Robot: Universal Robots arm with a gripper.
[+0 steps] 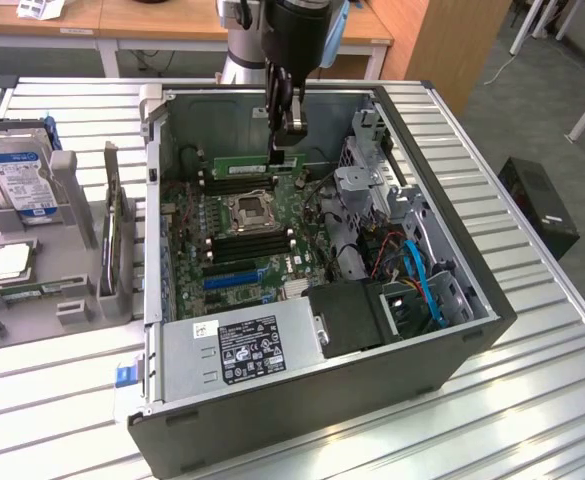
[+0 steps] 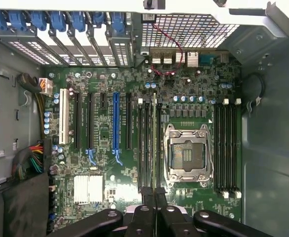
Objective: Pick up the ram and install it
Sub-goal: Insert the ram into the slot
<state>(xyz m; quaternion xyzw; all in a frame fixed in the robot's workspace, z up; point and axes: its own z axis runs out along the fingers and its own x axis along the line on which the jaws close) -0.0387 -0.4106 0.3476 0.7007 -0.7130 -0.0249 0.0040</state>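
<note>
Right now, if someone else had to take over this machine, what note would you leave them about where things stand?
Gripper: shut on the ram, held near one end.
Ram: on edge, level, inside the open computer case, lined up over the black memory slots beside the CPU socket.
Done: ram picked up and brought to the slots.
Left: seating; it does not look pushed into a slot yet, though I cannot be sure.

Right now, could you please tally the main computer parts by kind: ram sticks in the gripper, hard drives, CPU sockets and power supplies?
ram stick, held in the shut gripper: 1
hard drive: 1
CPU socket: 1
power supply: 1
Total: 4
</note>
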